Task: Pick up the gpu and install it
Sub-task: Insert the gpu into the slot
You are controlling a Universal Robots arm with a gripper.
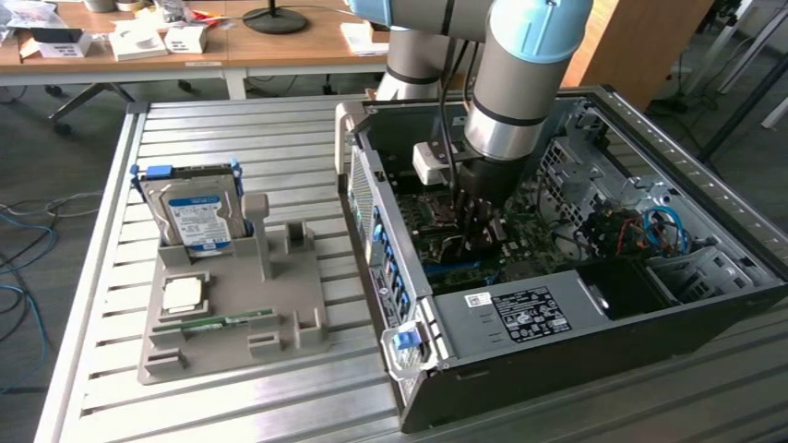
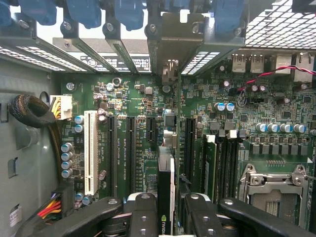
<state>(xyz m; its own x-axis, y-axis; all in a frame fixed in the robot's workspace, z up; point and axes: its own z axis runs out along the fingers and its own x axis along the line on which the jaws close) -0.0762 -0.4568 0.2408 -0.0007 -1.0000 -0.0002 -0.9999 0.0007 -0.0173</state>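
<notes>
Pincer [image 2: 165, 217] grips gpu [image 2: 166, 197] edge-on — above motherboard [image 2: 143, 148].

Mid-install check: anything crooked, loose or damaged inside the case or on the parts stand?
Nothing stands out. The gripper holds the gpu edge-on above the motherboard, lined up with the expansion slots. The hard drive stands upright in the grey parts stand, and the memory stick lies flat.

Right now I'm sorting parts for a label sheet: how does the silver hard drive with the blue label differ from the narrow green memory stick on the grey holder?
The silver hard drive with the blue label stands upright in the grey holder; the narrow green memory stick lies flat. The drive is broad and metal-cased, the stick thin, bare circuit board. The drive sits at the holder's far end, the stick nearer the front. Both rest on the same holder, outside the open computer case.
</notes>
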